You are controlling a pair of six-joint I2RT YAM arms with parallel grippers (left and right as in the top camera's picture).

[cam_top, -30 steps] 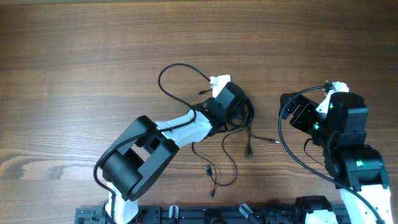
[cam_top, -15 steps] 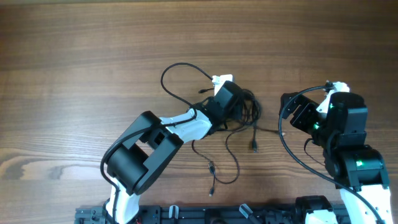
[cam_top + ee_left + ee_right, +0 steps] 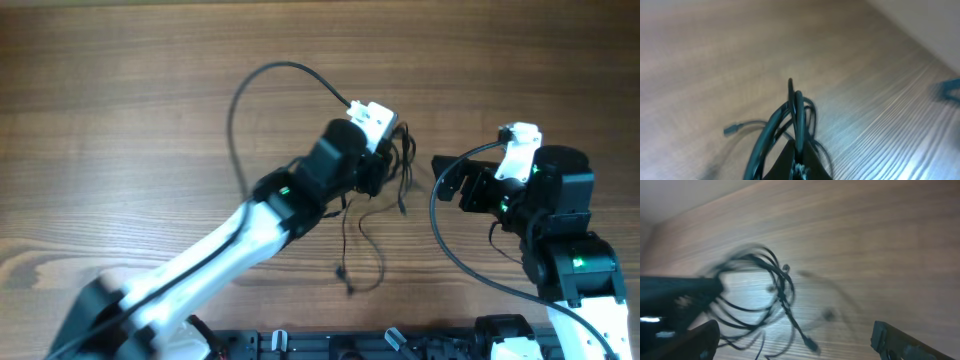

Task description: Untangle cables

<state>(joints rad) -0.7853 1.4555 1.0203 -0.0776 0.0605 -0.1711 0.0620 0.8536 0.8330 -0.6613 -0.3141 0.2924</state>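
Several cables point(image 3: 799, 112) hang pinched in the left jaws; the right jaws stand spread wide.

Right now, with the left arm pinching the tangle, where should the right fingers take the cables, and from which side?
Of the cables, probably the loose strand, just short of its plug end. It trails clear of the loops toward the open right gripper, so come straight in from the right. The left gripper clamps the bundle's other side.
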